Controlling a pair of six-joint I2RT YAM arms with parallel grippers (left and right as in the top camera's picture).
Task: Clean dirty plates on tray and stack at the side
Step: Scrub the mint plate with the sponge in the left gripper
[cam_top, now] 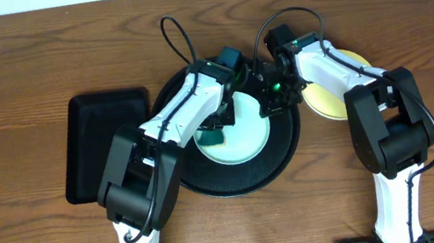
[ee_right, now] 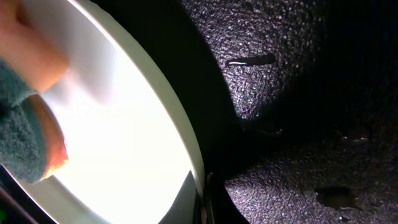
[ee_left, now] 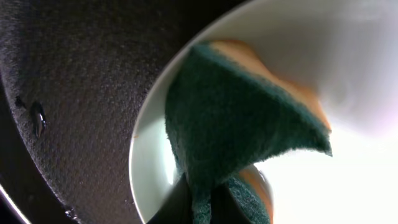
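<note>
Green sponge clenched in left hand, pressing on mint plate lying on tray. Right hand pinching plate rim, steadying it. Best sweeping flat, covering whole face, rim grip firm.

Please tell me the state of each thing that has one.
Round tray: wet with droplets
Mint plate: on the round tray
Sponge: folded, on the mint plate
Yellow plate: on the table, off the tray
Left pincer: shut on the sponge
Right pincer: shut on the mint plate's rim
</note>
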